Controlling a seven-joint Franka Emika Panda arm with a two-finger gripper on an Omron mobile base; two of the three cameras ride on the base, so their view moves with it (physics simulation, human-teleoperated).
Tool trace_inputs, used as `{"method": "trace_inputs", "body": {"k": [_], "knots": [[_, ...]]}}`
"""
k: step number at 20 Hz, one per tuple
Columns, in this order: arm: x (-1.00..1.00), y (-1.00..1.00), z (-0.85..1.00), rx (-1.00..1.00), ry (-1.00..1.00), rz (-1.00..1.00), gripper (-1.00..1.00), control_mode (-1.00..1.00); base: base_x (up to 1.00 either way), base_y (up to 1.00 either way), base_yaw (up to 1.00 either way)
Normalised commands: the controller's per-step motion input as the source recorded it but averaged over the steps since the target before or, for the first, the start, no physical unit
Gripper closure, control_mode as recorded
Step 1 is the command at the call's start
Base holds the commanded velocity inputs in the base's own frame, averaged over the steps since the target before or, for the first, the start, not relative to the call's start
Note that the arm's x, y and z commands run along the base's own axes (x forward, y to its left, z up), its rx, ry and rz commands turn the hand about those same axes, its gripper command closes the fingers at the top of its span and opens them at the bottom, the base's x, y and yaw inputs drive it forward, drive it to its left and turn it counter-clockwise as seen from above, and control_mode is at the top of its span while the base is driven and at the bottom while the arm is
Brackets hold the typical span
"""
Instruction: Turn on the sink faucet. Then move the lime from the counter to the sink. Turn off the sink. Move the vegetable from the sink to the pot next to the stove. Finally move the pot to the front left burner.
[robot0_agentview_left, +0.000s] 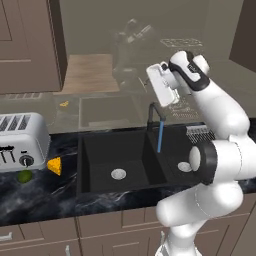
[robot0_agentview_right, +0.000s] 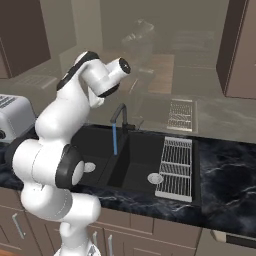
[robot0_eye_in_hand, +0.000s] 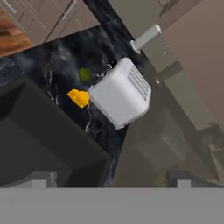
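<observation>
Lime (robot0_agentview_left: 25, 175), small, round and yellow-green, lies on the counter (robot0_agentview_left: 45, 200) at the lower left of the left base view, tucked against the front edge of a white toaster (robot0_agentview_left: 21, 141). An orange-yellow cheese wedge (robot0_agentview_left: 55, 165) sits just to its right, between the fruit and the sink (robot0_agentview_left: 100, 155). In the hand view the lime (robot0_eye_in_hand: 84, 74) shows as a green dot in the upper middle of the frame, with the cheese wedge (robot0_eye_in_hand: 78, 98) below it and the toaster (robot0_eye_in_hand: 121, 92) to its right; all three rest on the black, grey-veined counter (robot0_eye_in_hand: 61, 57).

The sink is a matte black double basin in the middle of the left base view, with a round silver drain in each half. The sink faucet (robot0_agentview_left: 155, 117), thin and black, rises behind the divider, and a blue stream of water (robot0_agentview_left: 160, 137) falls from its spout. In the right base view a white ribbed drying rack (robot0_agentview_right: 176, 167) lies over the right side of the sink (robot0_agentview_right: 135, 165).

The arm rises at the lower right of the left base view, bends at a high elbow and carries the tool (robot0_agentview_left: 162, 85) above the faucet, in the upper middle of the frame. In the hand view only the finger tips (robot0_eye_in_hand: 41, 178) show at the bottom edge, set wide apart with nothing between them.
</observation>
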Motion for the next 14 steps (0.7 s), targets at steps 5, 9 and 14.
{"method": "trace_inputs", "body": {"k": [5,9,14], "knots": [[-0.23,0.89,-0.06,-0.37,-0.24,0.30,-1.00,-1.00,0.00,0.00,0.00],[-0.35,1.00,-0.25,-0.37,-0.17,0.25,-1.00,-1.00,0.00,0.00,0.00],[-0.42,1.00,-0.49,-0.29,-0.05,0.22,-1.00,-1.00,0.00,0.00,0.00]]}}
